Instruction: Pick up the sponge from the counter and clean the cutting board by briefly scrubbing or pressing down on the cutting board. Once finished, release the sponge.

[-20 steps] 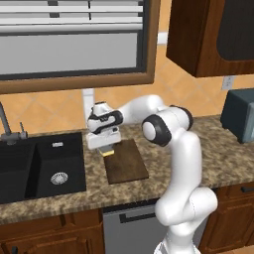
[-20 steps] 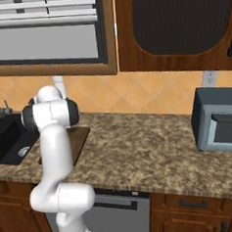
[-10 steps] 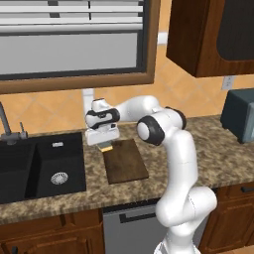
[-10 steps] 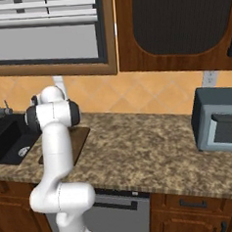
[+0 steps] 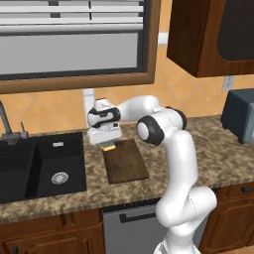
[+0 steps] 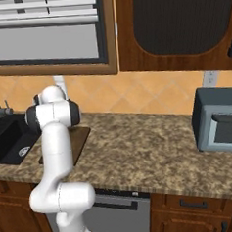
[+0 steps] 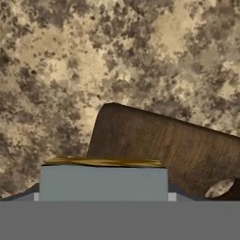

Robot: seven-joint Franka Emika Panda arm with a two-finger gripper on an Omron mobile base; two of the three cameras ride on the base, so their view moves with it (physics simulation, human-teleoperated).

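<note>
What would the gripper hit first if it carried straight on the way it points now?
Most likely the cutting board. The gripper points down with the sponge in its jaws, over the board's far end; the hand view shows that rounded end just ahead, with counter beyond. Height above it is unclear.

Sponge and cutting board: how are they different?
The sponge is tiny; the cutting board is far bigger. The sponge is yellow with a grey-blue face; the cutting board is dark brown wood. The sponge is up in the pincer; the cutting board lies flat on the counter. Both are flat rectangles.
</note>
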